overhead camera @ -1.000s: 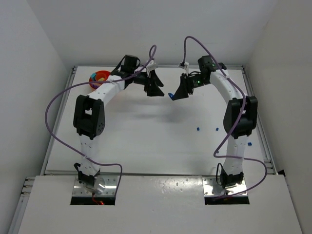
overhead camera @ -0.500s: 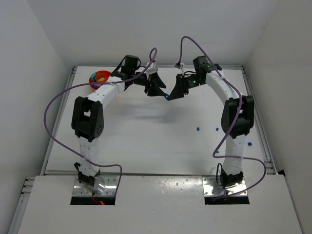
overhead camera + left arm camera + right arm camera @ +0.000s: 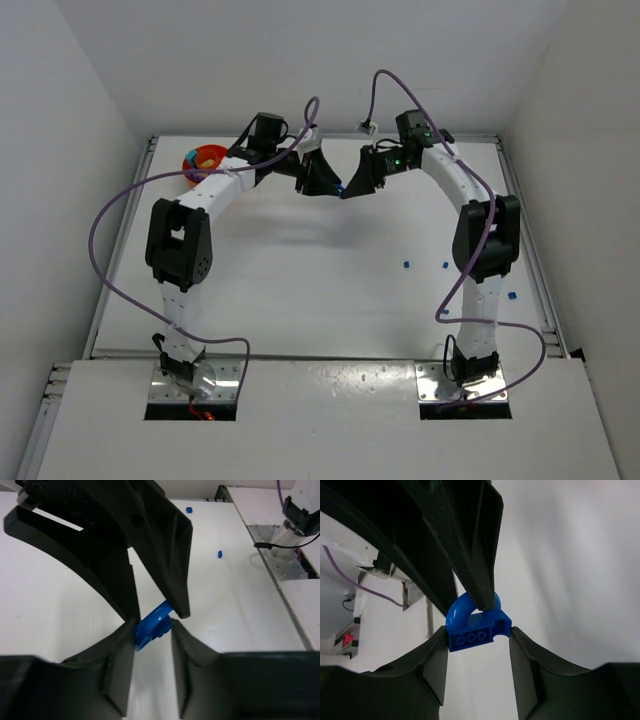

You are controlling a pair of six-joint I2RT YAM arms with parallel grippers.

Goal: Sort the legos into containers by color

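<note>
A blue arch lego [image 3: 343,190] hangs in the air at the back middle, between both grippers. In the right wrist view my right gripper [image 3: 479,635] is shut on the blue lego [image 3: 477,630] across its long ends. In the left wrist view my left gripper [image 3: 151,630] has both fingertips against the same lego [image 3: 152,625], with a narrow gap. The two grippers meet tip to tip in the top view, left gripper [image 3: 332,186] and right gripper [image 3: 350,190]. The orange bowl [image 3: 205,158] stands at the back left with bits inside.
Tiny blue legos lie on the white table right of centre [image 3: 407,264], [image 3: 444,266] and near the right edge [image 3: 511,295]. Two show in the left wrist view [image 3: 189,509], [image 3: 220,554]. Purple cables loop over both arms.
My right gripper has carried the blue lego left and slightly back until it meets my left gripper. My left gripper has shifted a little right, and its fingers now touch the lego.
</note>
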